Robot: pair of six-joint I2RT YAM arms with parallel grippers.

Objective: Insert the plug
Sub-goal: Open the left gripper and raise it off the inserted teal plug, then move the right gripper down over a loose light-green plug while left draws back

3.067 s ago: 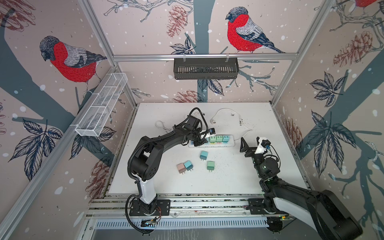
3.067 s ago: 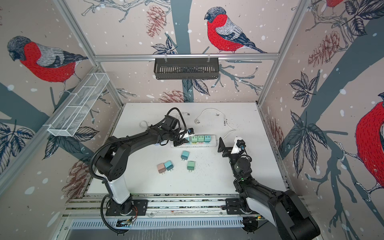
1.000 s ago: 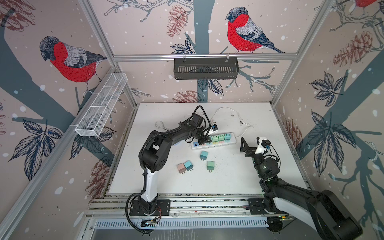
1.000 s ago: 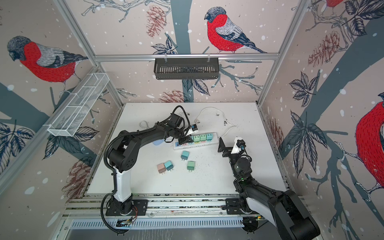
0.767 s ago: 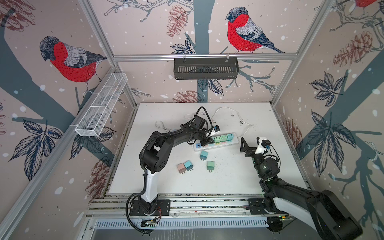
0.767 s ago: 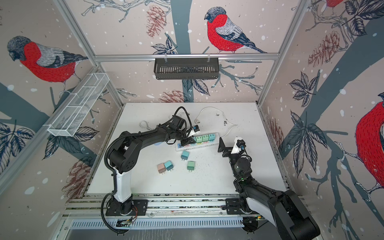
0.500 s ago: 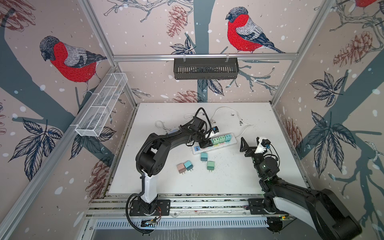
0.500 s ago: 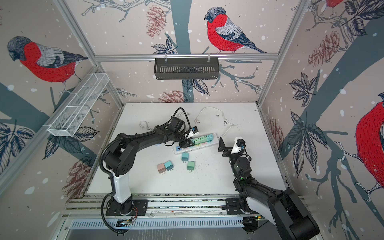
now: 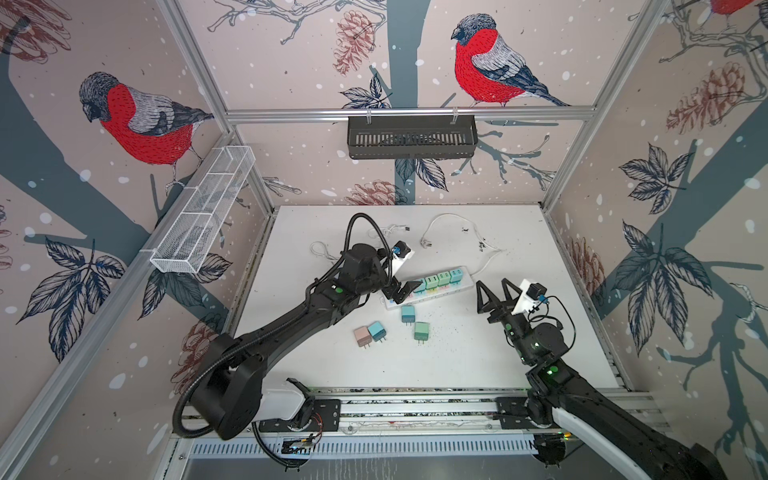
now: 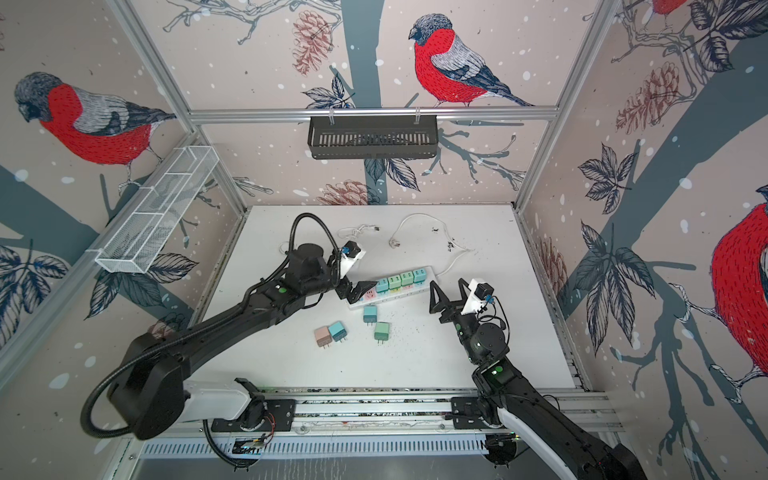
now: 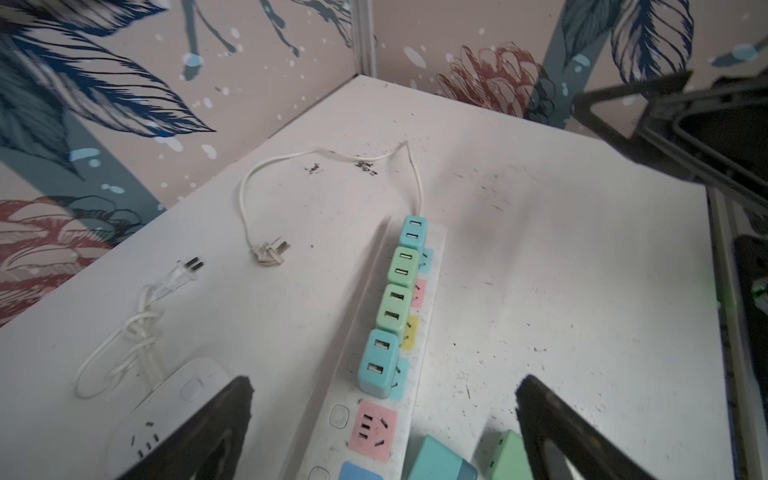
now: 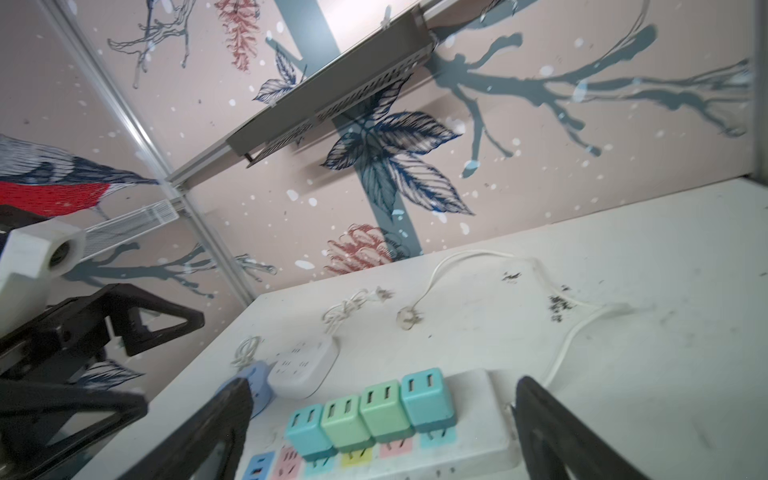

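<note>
The white power strip [image 9: 467, 283] [image 10: 430, 277] [image 11: 437, 232] [image 12: 478, 395] lies mid-table with several teal and green plugs [image 9: 438, 278] [image 10: 401, 280] [image 11: 395, 307] [image 12: 365, 411] seated in a row. Its pink socket [image 11: 372, 430] and the blue one beside it stand bare. My left gripper [image 9: 405, 291] [image 10: 361, 291] [image 11: 384, 382] hovers open over that bare end, holding nothing. My right gripper [image 9: 491, 284] [image 10: 446, 283] [image 12: 382, 384] is open and empty just right of the strip. Loose plugs lie in front: pink [image 9: 362, 336], blue [image 9: 377, 331], teal [image 9: 408, 313] [image 11: 436, 461], green [image 9: 421, 331] [image 11: 505, 457].
A white socket cube [image 11: 166, 411] [image 12: 303, 365] and a blue one [image 12: 253, 380] sit behind the strip's left end. The strip's cord [image 9: 440, 218] and a knotted white cable [image 11: 141, 328] lie towards the back. A black basket [image 9: 411, 137] and a wire rack [image 9: 203, 212] hang on the walls.
My left gripper has gone from shut to open and risen well above the strip. The strip's left end swung slightly forward. The right arm has moved only slightly.
</note>
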